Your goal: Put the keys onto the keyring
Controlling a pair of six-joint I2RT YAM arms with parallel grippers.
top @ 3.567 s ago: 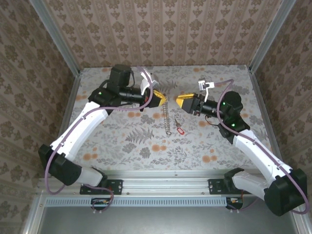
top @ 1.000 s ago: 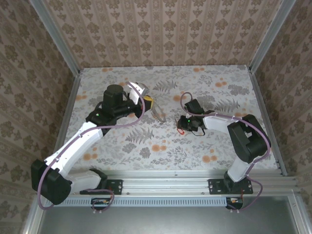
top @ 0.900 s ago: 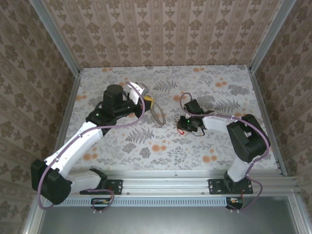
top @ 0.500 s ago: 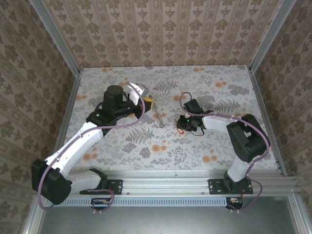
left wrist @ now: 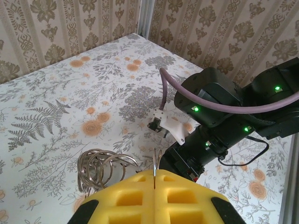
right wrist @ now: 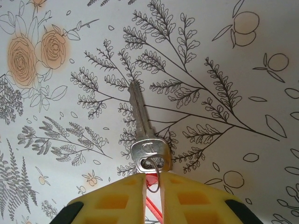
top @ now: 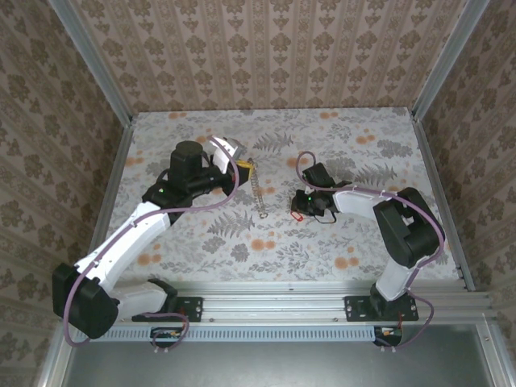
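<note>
**Key (right wrist: 140, 116) not yet pinched, threading not yet begun**

My right hand (right wrist: 152, 181) is down on the desk (top: 355, 129), part open around the red tag of the key, which lies flat. My left hand (left wrist: 154, 173) grips the keyring (left wrist: 100, 164), which dangles off to the left. I judge this the pickup. Next I must grip and lift the key and bring it to the ring. Seconds ago the right hand was raised, facing the left.
</note>
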